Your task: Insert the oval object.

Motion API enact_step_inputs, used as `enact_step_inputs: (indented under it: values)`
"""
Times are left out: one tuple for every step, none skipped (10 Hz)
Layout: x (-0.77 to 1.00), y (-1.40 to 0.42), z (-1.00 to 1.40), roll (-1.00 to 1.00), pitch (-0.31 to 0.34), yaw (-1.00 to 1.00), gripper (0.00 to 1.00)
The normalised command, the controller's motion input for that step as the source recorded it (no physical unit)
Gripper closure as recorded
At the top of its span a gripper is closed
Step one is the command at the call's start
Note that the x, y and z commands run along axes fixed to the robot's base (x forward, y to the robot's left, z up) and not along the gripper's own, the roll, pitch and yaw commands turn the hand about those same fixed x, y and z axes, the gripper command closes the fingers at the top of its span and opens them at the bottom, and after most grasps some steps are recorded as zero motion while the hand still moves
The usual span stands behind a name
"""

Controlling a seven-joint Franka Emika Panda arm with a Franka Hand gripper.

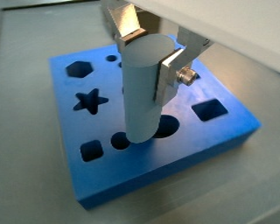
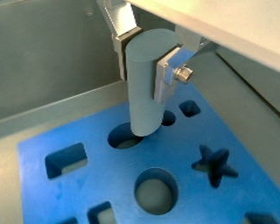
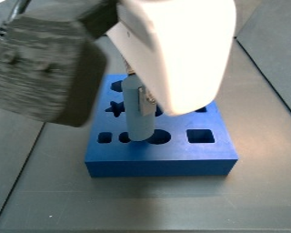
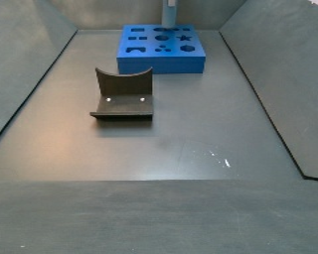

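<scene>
My gripper is shut on the oval object, a slim pale blue-grey peg held upright between the silver fingers. The peg's lower end stands beside the oval hole in the blue board, not yet lined up with it. In both wrist views the gripper grips the peg near its top, above the board. In a side view the peg stands on the board, and the wrist body hides part of the fingers. The far side view shows the peg over the board.
A dark olive-brown block with a curved notch lies on the grey floor, nearer than the board. The board has other holes: a star, squares and a rectangle. Grey walls enclose the floor.
</scene>
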Motion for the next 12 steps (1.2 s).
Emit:
enact_step_inputs:
  values:
    - [0.0,0.0,-0.14,0.07,0.0,-1.0,1.0]
    - [0.23,0.0,-0.11,0.06,0.0,-0.83,1.0]
    - [0.45,-0.11,-0.17,0.02,0.0,-0.63,1.0]
    - [0.55,-0.13,-0.17,0.03,0.0,-0.5,1.0]
    - [0.6,-0.13,-0.24,0.07,0.05,-0.4,1.0]
    - [0.62,-0.01,-0.38,0.09,0.147,-0.3,1.0]
    - [0.33,0.05,-0.44,0.2,0.13,-0.23,1.0]
    - [0.0,0.12,-0.5,0.12,0.06,0.0,1.0]
    - [0.16,0.0,-0.59,0.08,0.133,-0.2,1.0]
    - [0.23,0.0,-0.65,0.09,0.14,-0.23,1.0]
    - [0.2,0.0,-0.65,0.06,0.119,-0.19,1.0]
    - [0.1,0.0,-0.56,0.06,0.073,-0.16,1.0]
